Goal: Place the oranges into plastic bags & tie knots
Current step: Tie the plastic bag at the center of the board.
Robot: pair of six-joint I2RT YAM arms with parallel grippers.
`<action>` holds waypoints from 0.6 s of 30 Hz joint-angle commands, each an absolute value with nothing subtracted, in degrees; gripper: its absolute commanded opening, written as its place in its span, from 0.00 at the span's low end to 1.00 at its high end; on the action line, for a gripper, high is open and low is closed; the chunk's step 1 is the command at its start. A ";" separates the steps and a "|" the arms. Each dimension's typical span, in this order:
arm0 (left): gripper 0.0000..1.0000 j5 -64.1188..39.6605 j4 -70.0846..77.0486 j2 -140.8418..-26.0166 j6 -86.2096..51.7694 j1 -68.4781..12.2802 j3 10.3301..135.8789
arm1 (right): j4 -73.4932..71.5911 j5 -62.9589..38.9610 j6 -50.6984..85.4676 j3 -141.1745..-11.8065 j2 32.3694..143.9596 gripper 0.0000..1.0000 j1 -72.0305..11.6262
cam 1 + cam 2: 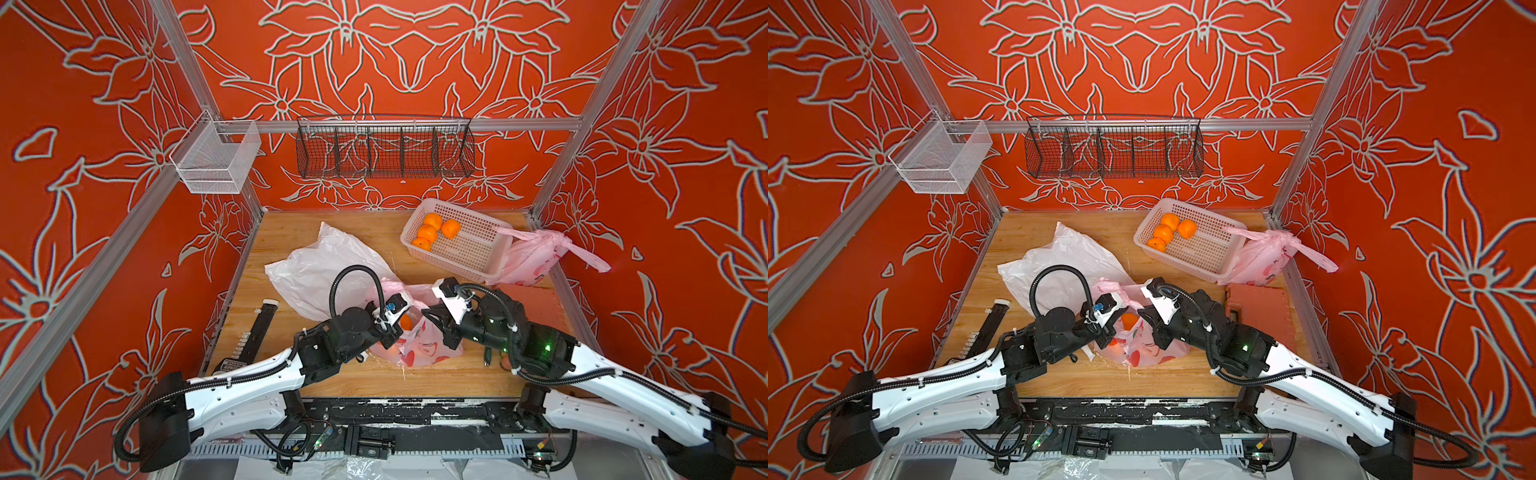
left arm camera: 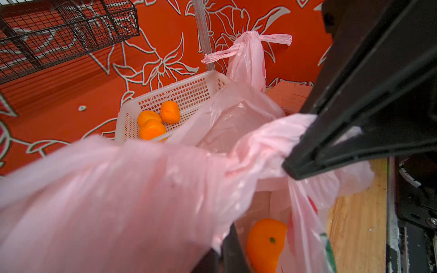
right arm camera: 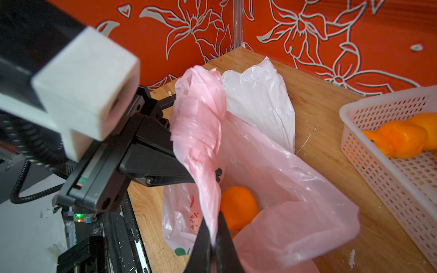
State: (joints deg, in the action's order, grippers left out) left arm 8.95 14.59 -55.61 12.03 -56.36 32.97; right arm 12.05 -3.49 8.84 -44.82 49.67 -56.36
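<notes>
1. My left gripper [image 3: 218, 174] is closed. Film from the open pink bag [image 1: 419, 351] is drawn into its jaws, so I read it as pinching that bag's edge.
2. My right gripper [image 3: 214, 247] is also closed. It is clamped on a twisted handle strand of the same bag, which rises from the jaws and passes in front of the left gripper's tips.
3. The bag stands on the wooden table [image 1: 436, 382] near the front middle, between the two grippers, with its mouth held up. At least two oranges sit inside.
4. A tied pink bag [image 1: 528, 262] lies at the back right, touching the white basket [image 1: 469, 251]. Its knot [image 1: 559, 242] has strap ends sticking out.
5. The basket holds four oranges [image 1: 428, 233], bunched at one end.
6. A white bag [image 1: 316, 270] lies crumpled behind the open one, on the left.
</notes>
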 commanded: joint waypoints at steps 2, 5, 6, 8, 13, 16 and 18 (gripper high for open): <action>0.00 6.93 14.56 -56.07 14.78 -56.68 34.00 | 8.52 -4.02 11.47 -45.24 53.92 0.00 -56.60; 0.00 6.23 14.84 -56.07 16.70 -56.71 33.59 | 5.54 -6.38 12.08 -46.06 56.55 0.00 -56.60; 0.00 6.64 14.67 -56.07 17.23 -56.73 33.60 | 4.99 -7.04 12.33 -46.47 57.23 0.00 -56.59; 0.00 6.55 14.54 -56.07 18.67 -56.72 33.50 | 4.83 -7.03 12.13 -47.40 58.24 0.00 -56.60; 0.00 6.46 15.19 -56.07 24.58 -56.78 31.44 | 3.75 -4.34 12.66 -47.08 56.96 0.24 -56.60; 0.00 9.18 17.90 -56.07 28.77 -56.80 29.52 | 8.44 -3.89 11.65 -46.66 54.61 0.52 -56.60; 0.00 10.54 19.94 -58.21 31.87 -56.78 28.92 | 12.23 -4.52 10.58 -45.75 51.94 0.64 -56.60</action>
